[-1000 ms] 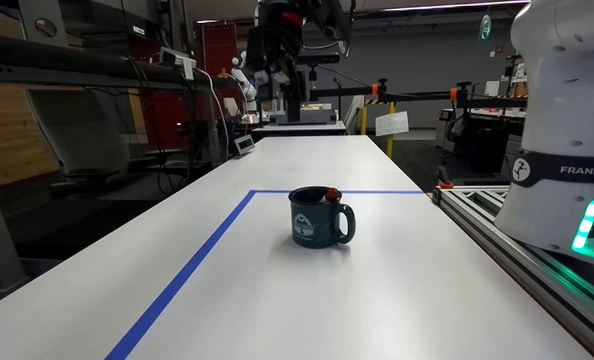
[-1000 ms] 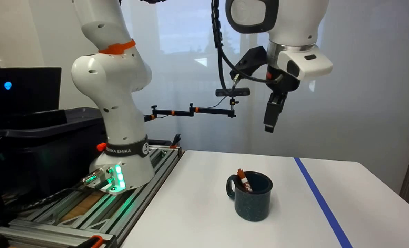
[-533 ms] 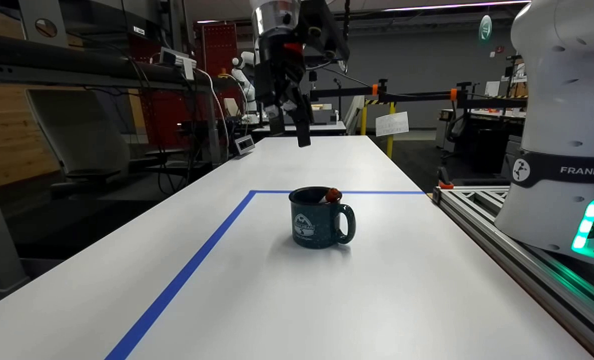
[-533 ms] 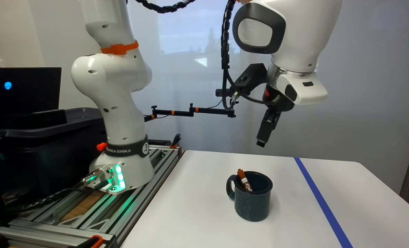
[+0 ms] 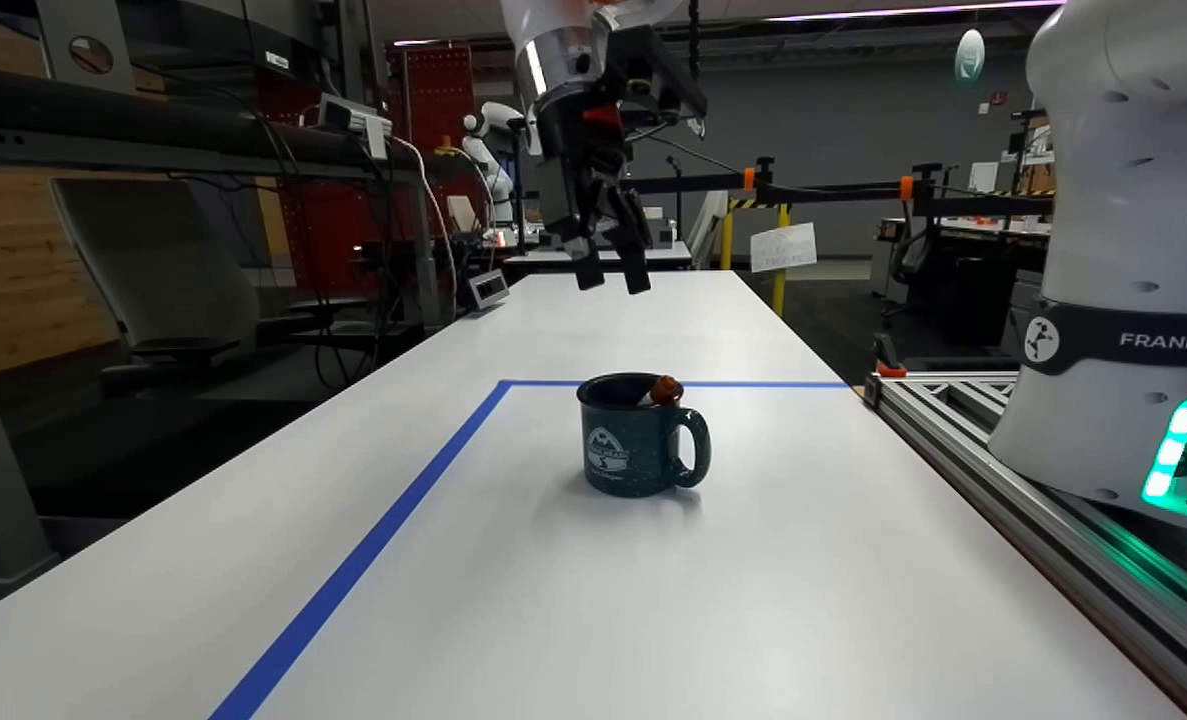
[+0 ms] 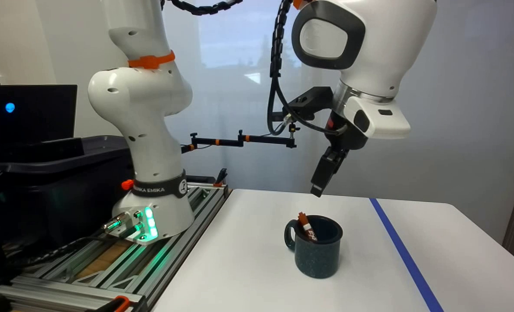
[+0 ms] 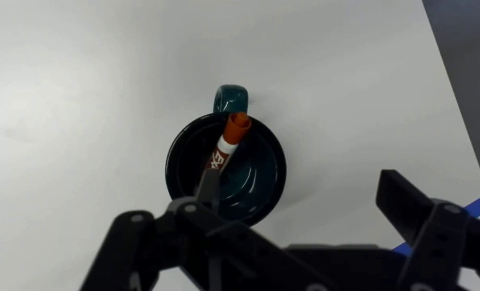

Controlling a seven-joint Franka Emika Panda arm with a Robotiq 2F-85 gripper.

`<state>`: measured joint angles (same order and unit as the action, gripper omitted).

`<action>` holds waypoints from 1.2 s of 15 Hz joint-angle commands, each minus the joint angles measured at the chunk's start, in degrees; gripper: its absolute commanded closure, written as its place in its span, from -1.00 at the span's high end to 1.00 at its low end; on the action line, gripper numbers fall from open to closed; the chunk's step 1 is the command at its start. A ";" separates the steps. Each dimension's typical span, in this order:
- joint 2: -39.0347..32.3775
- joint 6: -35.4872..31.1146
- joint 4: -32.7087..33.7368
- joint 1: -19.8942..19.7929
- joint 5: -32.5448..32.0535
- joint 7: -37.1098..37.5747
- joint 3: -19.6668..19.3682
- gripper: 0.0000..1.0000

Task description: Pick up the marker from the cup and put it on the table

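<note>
The dark teal cup stands upright on the white table; the cup shows in both exterior views and in the wrist view. The orange-capped marker leans inside it, cap up over the rim by the handle, in both exterior views and the wrist view. The marker's lower end is hidden. My gripper is open and empty, tilted in the air above the cup. In the wrist view the left finger overlaps the cup and marker; the right finger is over bare table.
Blue tape lines run along the table. A grey metal rail with the robot base borders the table on the handle side. A camera arm stands behind. The table's far edge shows in the wrist view.
My gripper has come down towards the cup and moved slightly to the robot base's side, tilting more. The cup and marker have not moved.
</note>
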<state>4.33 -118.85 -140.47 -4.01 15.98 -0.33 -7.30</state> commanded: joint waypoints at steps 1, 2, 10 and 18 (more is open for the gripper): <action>-0.04 0.10 0.12 -0.53 -0.14 0.41 0.54 1.00; -0.70 0.84 0.45 -0.63 0.11 0.42 0.42 1.00; -7.12 4.01 2.07 -2.03 -0.49 -1.88 -0.25 1.00; -10.54 3.26 4.02 -3.12 -0.39 -0.86 -0.16 -0.15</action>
<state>-4.78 -116.81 -138.14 -6.71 15.86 -1.53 -7.68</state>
